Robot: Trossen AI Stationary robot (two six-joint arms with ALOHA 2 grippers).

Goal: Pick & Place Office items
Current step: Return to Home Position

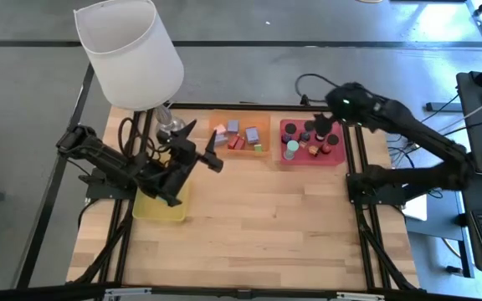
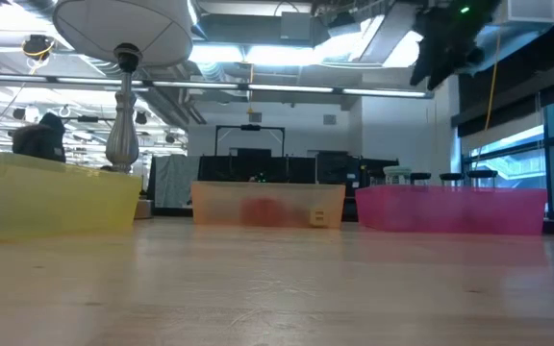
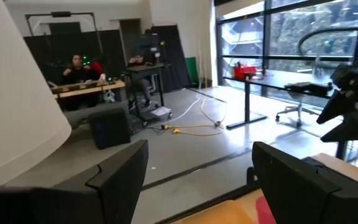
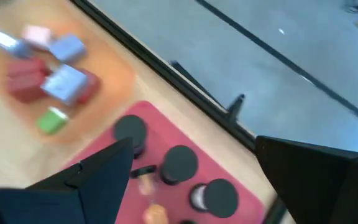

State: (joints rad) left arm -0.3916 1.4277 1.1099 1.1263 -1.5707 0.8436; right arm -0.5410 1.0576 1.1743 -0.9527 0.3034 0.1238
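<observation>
Matt wood table (image 1: 258,226), translucent plastic pink tray (image 2: 450,211), smooth white lampshade (image 1: 128,54).

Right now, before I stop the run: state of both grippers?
Left gripper: open, empty, by the flat yellow plastic tray.
Right gripper: open, empty, above the flat red plastic tray.
</observation>
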